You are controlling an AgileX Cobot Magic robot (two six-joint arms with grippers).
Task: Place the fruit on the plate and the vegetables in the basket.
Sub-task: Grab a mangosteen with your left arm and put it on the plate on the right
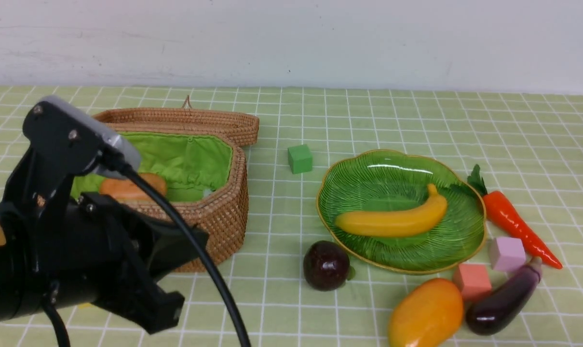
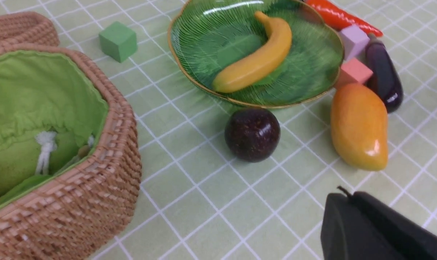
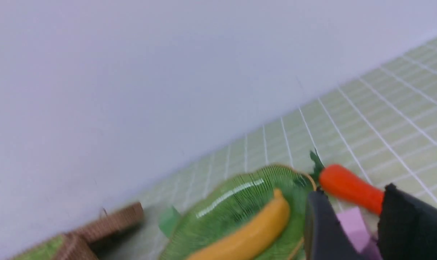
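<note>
Only the banana lies on the plate (left gripper closed, right gripper parted).

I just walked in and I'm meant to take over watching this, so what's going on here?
A two-armed robot is sorting toy produce. The banana lies on the plate and the potato sits in the basket. The mango, dark round fruit, carrot and eggplant lie on the checked cloth around the plate. Neither gripper holds anything: the left gripper is shut near the basket, and the right gripper is open.
</note>
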